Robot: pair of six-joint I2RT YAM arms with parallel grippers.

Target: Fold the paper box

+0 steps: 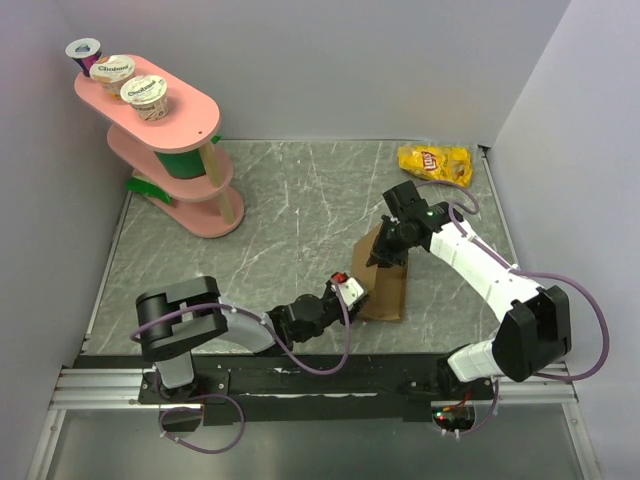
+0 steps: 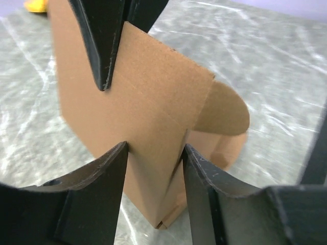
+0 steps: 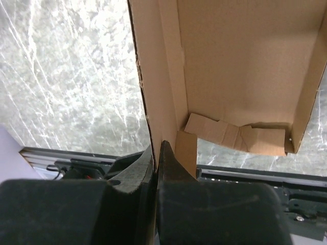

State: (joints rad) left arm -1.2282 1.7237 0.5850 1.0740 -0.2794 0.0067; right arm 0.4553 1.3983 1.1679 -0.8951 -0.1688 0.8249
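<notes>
Top view. Shows the paper box (image 1: 388, 295), plain brown corrugated cardboard, half-formed and standing on the right half of the table (image 1: 290, 220), a grey slab veined with white like marble. Places the right gripper (image 1: 383, 255) at the box's far upper edge and the left gripper (image 1: 360, 294) at its near left side, both against the cardboard. Also takes in a pink tiered shelf (image 1: 185, 118) with rounded ends at the far left, carrying three foil-lidded yogurt cups (image 1: 145, 92), and a crinkled yellow chip bag (image 1: 435, 163) at the far right, well apart from the box.

Left wrist view. Looks along two matte black, curved fingers (image 2: 97, 194) set either side of an upright creased corner of the box, cardboard filling the gap between them. Cannot tell whether pressing tight or merely flanking. Reveals faint fluting across the flat panel, a rounded tab bending off to the right, and the lower edge resting on the table. Catches the right gripper's pointed black fingers (image 2: 104, 46) closed over the panel's top edge.

Right wrist view. Looks into the box's open inside: a broad flat panel, a narrow folded strip along the left, a raised wall on the right, a creased, crumpled flap lying across the near end. Finds the black fingers (image 3: 173, 168) clenched together on the thin raw edge of the left wall, gripping it.
</notes>
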